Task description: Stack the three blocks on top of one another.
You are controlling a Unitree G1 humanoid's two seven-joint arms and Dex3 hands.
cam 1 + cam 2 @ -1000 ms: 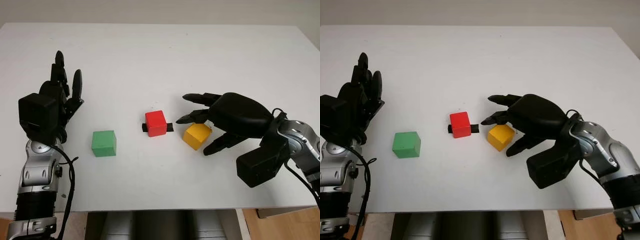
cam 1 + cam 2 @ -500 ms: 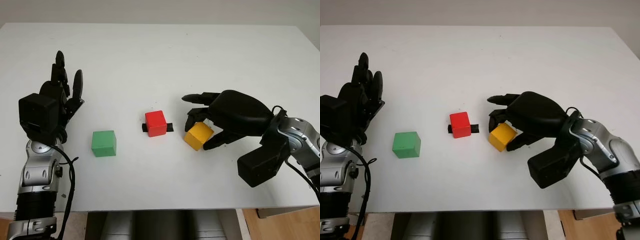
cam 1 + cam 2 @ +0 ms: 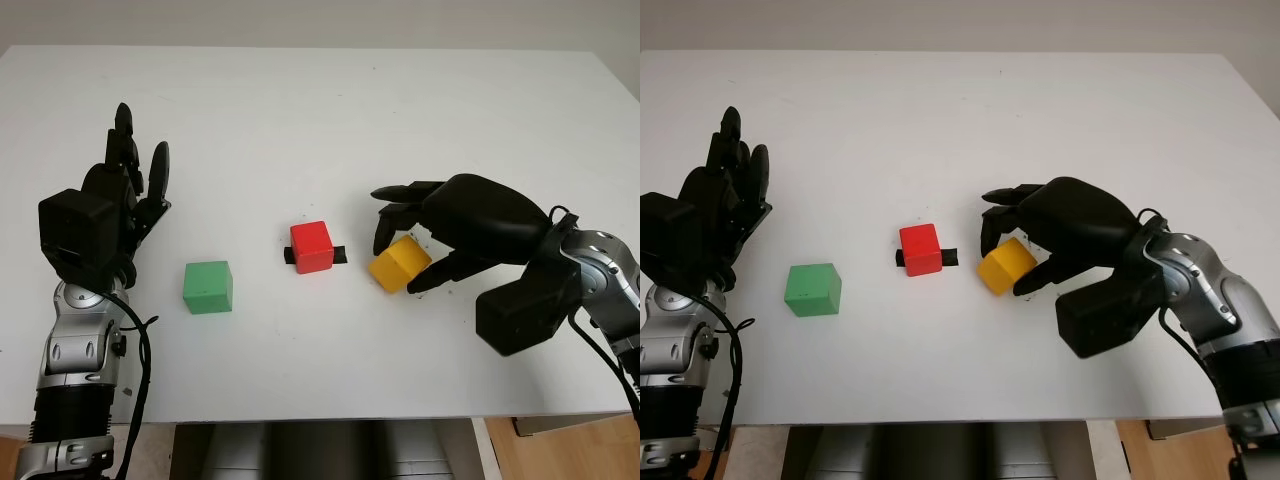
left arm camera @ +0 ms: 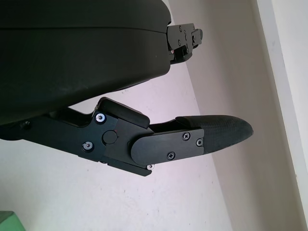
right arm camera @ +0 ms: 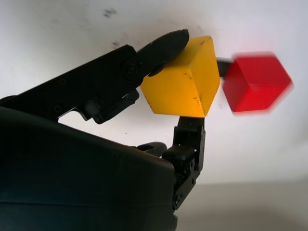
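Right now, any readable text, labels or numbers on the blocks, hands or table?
None readable.
Yellow block, held in the right hand: plain faces.
Red block: plain; the black strip behind it bears no visible writing.
Green block: plain.
Left hand, open, raised at the table's left: no markings.

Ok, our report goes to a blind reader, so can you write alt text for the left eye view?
The right robot hand grips a tilted yellow block beside a red block on a white table. A green block sits apart toward the open left robot hand, which is raised at the table's edge.
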